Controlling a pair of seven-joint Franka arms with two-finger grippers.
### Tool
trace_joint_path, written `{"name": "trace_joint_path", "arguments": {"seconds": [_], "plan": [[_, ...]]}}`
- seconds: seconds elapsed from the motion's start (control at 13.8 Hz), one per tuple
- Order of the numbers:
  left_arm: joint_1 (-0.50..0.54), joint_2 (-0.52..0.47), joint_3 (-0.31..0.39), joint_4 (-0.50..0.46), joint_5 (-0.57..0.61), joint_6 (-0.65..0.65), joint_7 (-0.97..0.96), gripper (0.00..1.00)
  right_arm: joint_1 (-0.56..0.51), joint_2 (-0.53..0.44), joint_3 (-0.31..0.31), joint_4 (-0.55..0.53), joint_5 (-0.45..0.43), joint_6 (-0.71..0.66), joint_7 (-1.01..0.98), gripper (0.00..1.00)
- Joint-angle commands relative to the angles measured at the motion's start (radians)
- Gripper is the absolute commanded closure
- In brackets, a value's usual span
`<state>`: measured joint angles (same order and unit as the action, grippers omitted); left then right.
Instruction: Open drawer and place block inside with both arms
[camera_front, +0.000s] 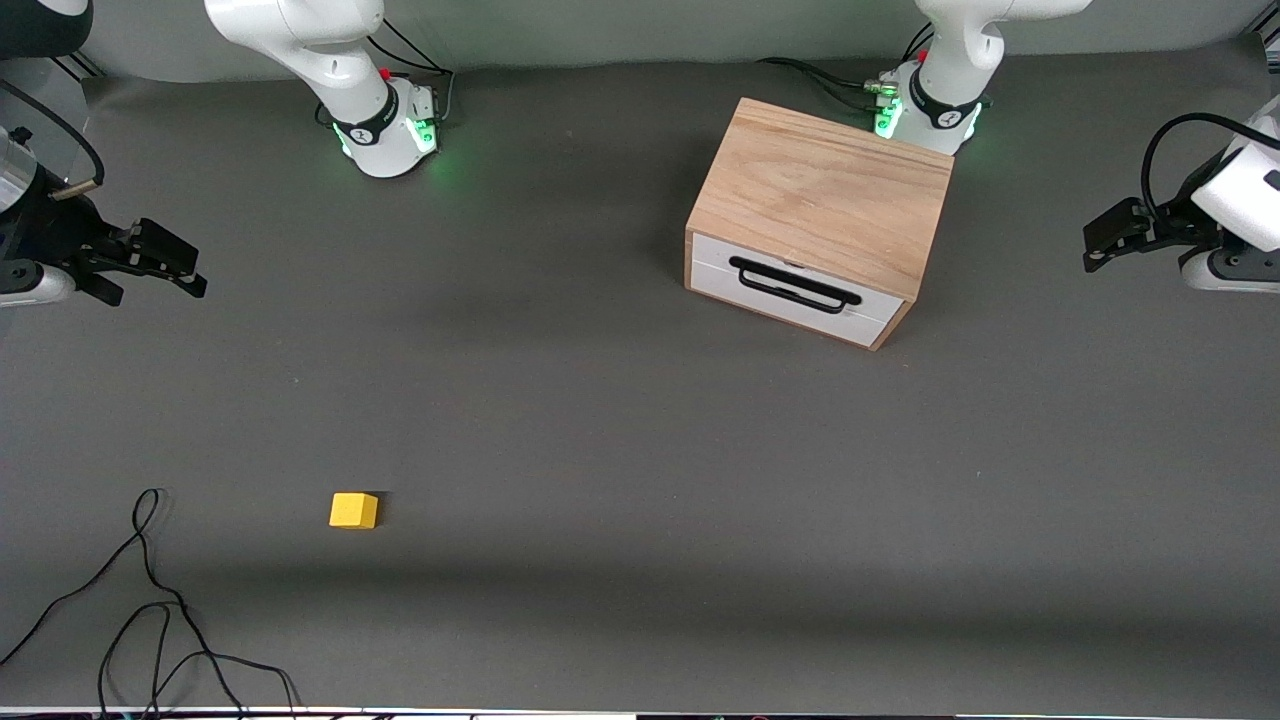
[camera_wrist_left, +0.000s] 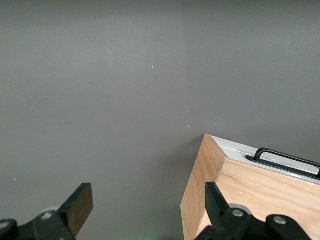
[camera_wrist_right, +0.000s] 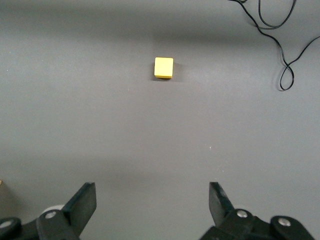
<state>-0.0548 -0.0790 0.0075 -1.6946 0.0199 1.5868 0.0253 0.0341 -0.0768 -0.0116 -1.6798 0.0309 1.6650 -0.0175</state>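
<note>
Left gripper (camera_front: 1100, 240): jaws wide apart, empty, raised at its own table end, beside the light wooden box (camera_front: 825, 195). White-fronted drawer (camera_front: 800, 290) shut; black wire handle (camera_front: 795, 283) faces front camera. Right gripper (camera_front: 165, 262): wide apart, empty, raised at its own end. Small yellow cube (camera_front: 353, 510) on the dark grey table (camera_front: 640, 450), well apart, nearer the right arm.
</note>
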Motion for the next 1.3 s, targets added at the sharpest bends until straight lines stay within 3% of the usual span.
{"name": "trace_joint_path", "arguments": {"seconds": [0.0,1.23], "plan": [[-0.013,-0.008,0.006,-0.01,0.015,-0.005,0.015,0.0,-0.002,0.009,-0.005,0.032,0.001,-0.025,-0.001,0.0],[-0.014,-0.007,0.003,-0.008,0.018,-0.005,0.015,0.0,-0.002,0.045,-0.022,0.009,-0.005,-0.008,-0.009,0.0]]}}
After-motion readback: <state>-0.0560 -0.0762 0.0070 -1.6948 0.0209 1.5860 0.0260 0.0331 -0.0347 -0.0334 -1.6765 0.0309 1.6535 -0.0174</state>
